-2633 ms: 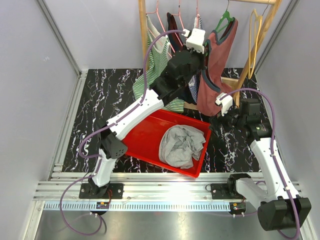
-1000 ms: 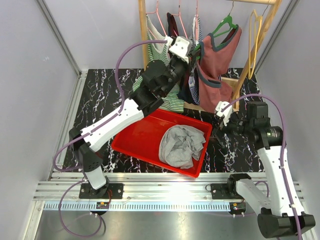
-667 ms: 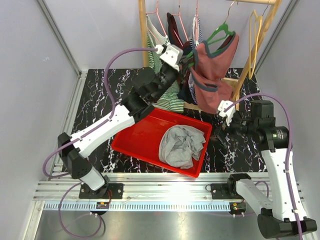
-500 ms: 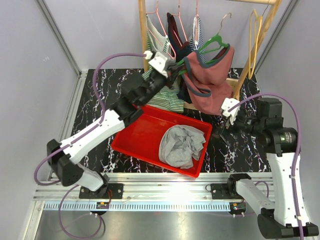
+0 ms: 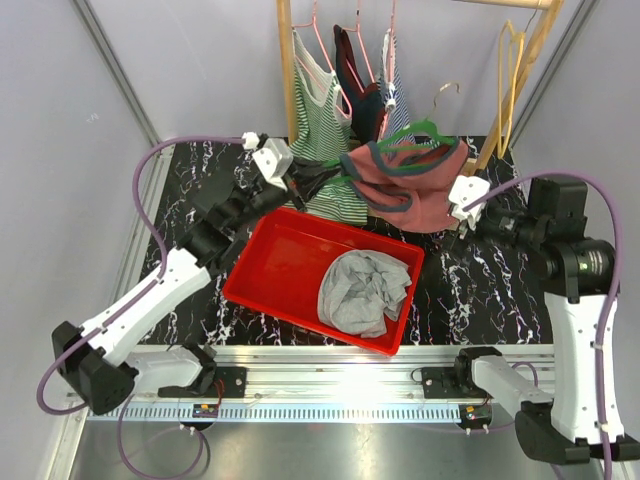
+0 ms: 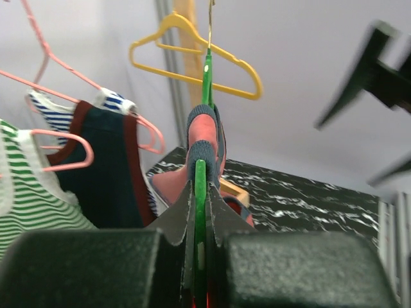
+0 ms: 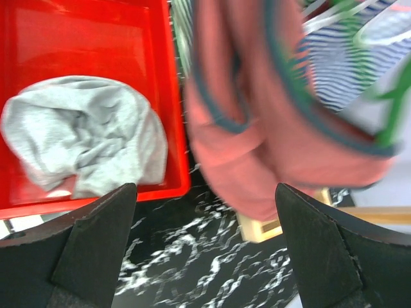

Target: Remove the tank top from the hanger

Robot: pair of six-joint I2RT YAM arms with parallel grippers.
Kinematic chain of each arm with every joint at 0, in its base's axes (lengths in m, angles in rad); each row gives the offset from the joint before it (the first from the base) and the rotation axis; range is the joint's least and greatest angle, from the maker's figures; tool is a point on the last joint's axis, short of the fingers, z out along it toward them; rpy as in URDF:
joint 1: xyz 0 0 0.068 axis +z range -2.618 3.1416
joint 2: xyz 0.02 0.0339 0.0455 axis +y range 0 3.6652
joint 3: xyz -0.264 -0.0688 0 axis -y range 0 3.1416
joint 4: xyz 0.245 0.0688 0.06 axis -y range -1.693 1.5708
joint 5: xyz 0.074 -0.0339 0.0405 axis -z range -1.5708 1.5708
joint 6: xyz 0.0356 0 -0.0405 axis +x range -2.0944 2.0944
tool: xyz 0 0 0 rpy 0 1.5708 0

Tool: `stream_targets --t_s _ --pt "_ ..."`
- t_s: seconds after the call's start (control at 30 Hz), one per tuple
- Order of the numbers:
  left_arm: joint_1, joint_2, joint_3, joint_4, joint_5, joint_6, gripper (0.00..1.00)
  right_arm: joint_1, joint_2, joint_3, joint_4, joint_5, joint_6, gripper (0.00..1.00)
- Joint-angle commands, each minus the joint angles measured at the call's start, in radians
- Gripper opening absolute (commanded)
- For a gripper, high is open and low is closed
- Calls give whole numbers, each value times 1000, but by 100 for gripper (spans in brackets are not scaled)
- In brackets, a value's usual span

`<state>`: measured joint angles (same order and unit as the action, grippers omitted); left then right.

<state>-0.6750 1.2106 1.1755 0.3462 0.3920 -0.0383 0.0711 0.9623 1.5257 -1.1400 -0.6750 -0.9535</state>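
Rust-red, soft and light, the tank top (image 5: 405,188) hung limp on the green hanger (image 5: 422,128) just beyond the red tray (image 5: 290,270). The left gripper (image 6: 200,212) pinched the hanger in its jaws. The right gripper (image 7: 205,192), jaws spread, hovered close, probably best closing on the sagging hem.

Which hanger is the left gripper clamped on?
The green plastic hanger carrying the red tank top, shut in the left gripper; the yellow hanger and pink wire hangers are untouched.
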Motion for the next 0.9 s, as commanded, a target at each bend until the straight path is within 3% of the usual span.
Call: stream_targets --t_s 0.0,0.2,0.43,0.77,0.87 --pt "6 -100 -60 128 107 -20 0 -2 64 57 83 -21 -70 96" --pt "6 -206 -132 91 120 5 0 -4 128 152 88 -26 -80 96" --pt "8 -276 -195 86 143 -11 0 -5 162 162 76 -141 -123 94" --pt "9 -350 -263 117 131 -44 0 -11 239 225 36 -213 -246 91" --pt "9 -358 -272 119 137 -44 0 -14 251 212 2 -244 -339 85"
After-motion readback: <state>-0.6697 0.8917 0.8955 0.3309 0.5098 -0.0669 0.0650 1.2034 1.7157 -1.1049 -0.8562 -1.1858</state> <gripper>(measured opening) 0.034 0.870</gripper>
